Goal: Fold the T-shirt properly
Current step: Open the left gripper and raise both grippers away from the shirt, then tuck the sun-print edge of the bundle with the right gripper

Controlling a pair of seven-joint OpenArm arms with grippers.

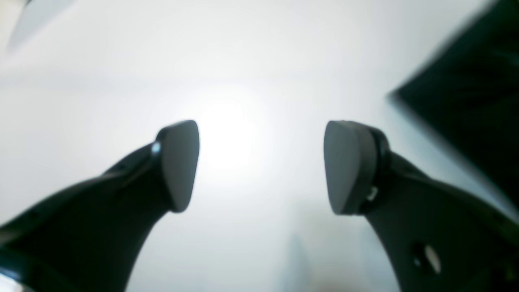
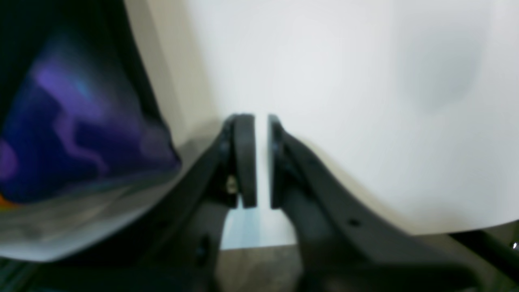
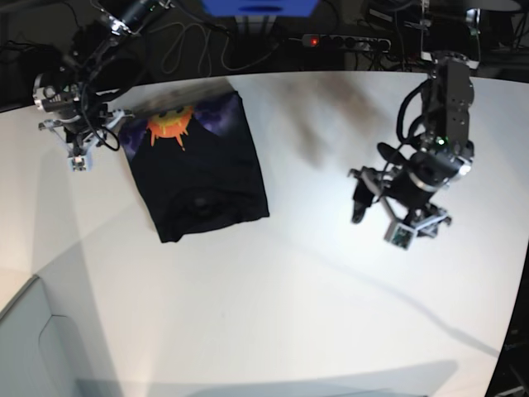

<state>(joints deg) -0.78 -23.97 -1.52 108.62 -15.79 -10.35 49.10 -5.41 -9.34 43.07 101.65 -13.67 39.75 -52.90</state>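
The black T-shirt (image 3: 198,169) lies folded into a rough rectangle on the white table (image 3: 273,314), left of the middle, with the orange sunburst and purple print at its far end. My right gripper (image 3: 78,155) hangs just off the shirt's far left corner. In the right wrist view its pads (image 2: 245,158) stand almost together with only a thin gap and nothing between them (image 2: 261,160), and the purple print (image 2: 73,129) is at the left. My left gripper (image 3: 372,208) is open and empty over bare table, well right of the shirt. Its wrist view (image 1: 261,166) shows black cloth (image 1: 466,101) at the right edge.
A power strip (image 3: 347,40), cables (image 3: 182,41) and a blue object (image 3: 260,7) lie beyond the table's far edge. A grey panel (image 3: 33,347) sits at the front left corner. The table's curved right edge (image 3: 517,347) is close to the left arm.
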